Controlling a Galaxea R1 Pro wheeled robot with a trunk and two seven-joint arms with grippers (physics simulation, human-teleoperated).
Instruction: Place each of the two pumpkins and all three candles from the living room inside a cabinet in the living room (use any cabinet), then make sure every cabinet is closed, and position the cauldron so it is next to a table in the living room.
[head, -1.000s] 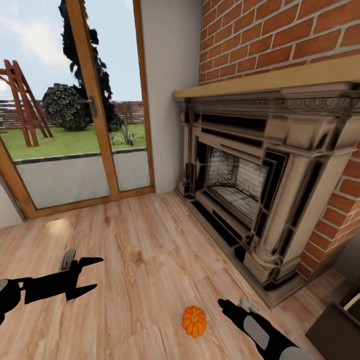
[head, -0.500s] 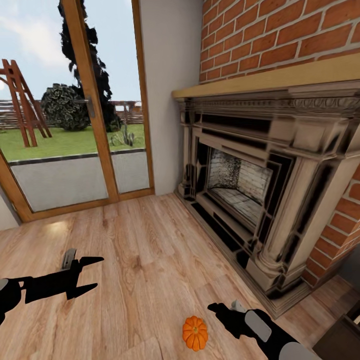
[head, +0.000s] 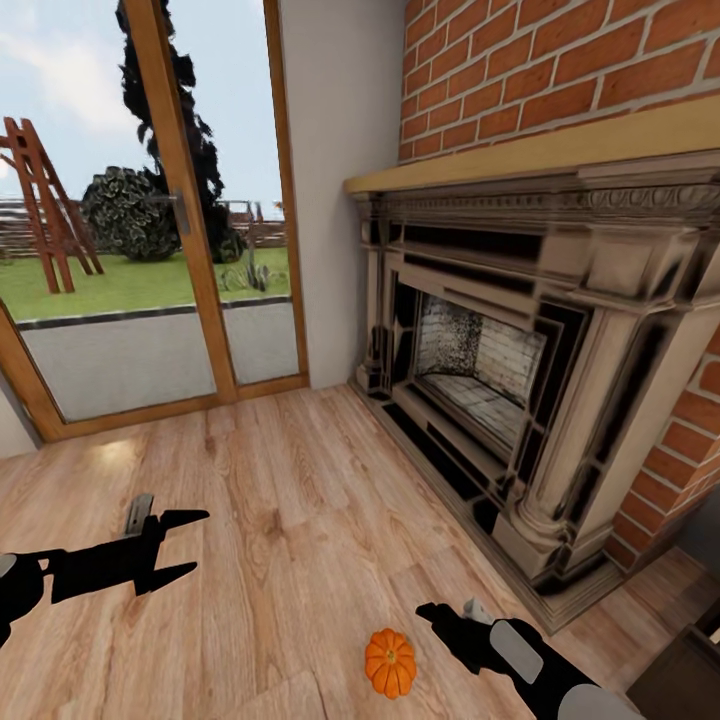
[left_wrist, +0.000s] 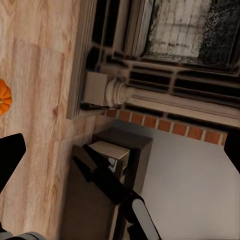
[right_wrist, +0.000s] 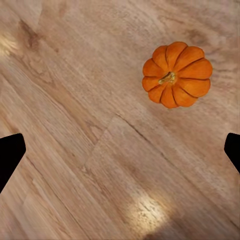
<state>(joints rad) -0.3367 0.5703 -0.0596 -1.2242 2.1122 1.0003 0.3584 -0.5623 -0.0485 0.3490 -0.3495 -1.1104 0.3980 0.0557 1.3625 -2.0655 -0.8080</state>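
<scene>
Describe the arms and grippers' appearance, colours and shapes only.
Both arms are matte black. The left gripper has two thin pointed fingers and a small grey block on its back. The right gripper tapers to a black tip, with rounded light-grey panels on the forearm.

A home's living room: an ornate stone fireplace (head: 500, 390) with a wooden mantel is set into a red brick wall (head: 560, 70), the floor (head: 290, 500) is light wood planks, and a wood-framed glass door (head: 150, 230) looks out onto a lawn, shrubs and a fence.
</scene>
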